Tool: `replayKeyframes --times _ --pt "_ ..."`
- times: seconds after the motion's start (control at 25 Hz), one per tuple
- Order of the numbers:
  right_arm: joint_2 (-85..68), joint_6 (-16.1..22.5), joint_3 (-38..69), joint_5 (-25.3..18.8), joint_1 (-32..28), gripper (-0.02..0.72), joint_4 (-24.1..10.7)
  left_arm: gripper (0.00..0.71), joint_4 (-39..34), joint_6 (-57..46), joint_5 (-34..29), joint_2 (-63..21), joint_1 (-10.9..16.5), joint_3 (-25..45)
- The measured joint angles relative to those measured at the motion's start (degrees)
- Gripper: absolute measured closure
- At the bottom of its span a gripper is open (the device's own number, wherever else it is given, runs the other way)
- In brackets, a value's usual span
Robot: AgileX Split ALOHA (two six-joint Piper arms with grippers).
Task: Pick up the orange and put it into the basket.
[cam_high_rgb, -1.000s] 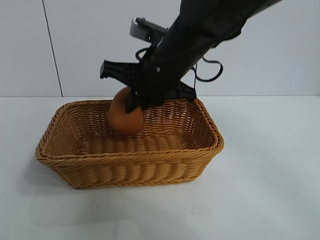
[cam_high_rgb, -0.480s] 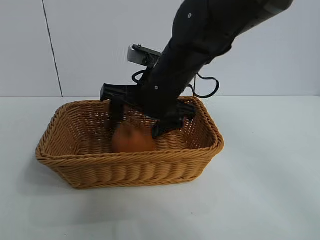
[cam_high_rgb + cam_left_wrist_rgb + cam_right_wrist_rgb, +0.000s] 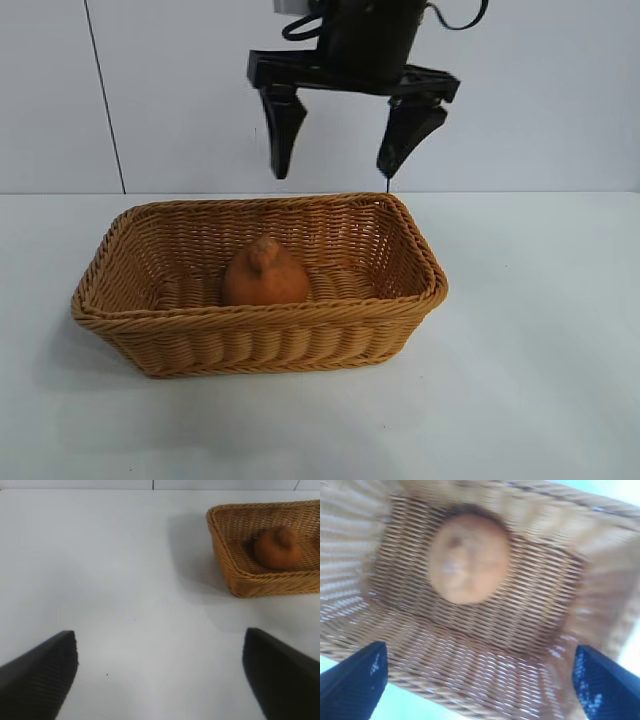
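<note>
The orange (image 3: 265,273) — knobbed top up — sits on the floor of the tan wicker basket (image 3: 260,335).

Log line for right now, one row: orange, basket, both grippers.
orange: resting in basket, upright | right gripper: open, empty, above basket | left gripper: open, parked over bare table | placement: done

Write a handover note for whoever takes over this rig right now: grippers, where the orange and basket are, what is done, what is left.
Right gripper: open, empty, hanging above the basket, pointing down.
Left gripper: open, empty, parked over bare table, off to the side of the basket.
Orange: sitting on the basket floor, knobbed top up, touching neither gripper.
Basket: upright on the table.
Done: orange is in the basket and released.
Left: probably only pulling the right arm back clear of the basket.
</note>
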State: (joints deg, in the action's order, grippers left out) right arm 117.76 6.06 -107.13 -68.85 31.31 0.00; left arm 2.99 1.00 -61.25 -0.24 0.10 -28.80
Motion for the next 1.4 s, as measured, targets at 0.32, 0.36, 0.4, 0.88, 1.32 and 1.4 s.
replayKeyframes --times 0.32,0.36,0.4,0.88,1.32,1.4 --pt "0.0 0.0 -0.3 -0.2 -14.5 0.01 -3.4 0.071 0.0 0.0 0.0 0.0 0.0 0.0" --pt "0.0 -0.2 -0.3 -0.2 -16.8 0.01 -3.4 0.071 0.0 0.0 0.0 0.0 0.0 0.0" --pt "0.0 -0.2 -0.3 -0.2 -18.7 0.01 -3.3 0.071 0.0 0.0 0.0 0.0 0.0 0.0" --pt "-4.0 -3.2 9.9 -0.3 -29.4 0.01 1.3 0.071 0.0 0.0 0.0 0.0 0.0 0.0" --pt "-29.8 -6.1 46.5 -1.0 -29.4 0.01 1.4 0.071 0.0 0.0 0.0 0.0 0.0 0.0" --pt "-35.8 -6.1 52.6 -0.9 -29.4 0.01 1.4 0.071 0.0 0.0 0.0 0.0 0.0 0.0"
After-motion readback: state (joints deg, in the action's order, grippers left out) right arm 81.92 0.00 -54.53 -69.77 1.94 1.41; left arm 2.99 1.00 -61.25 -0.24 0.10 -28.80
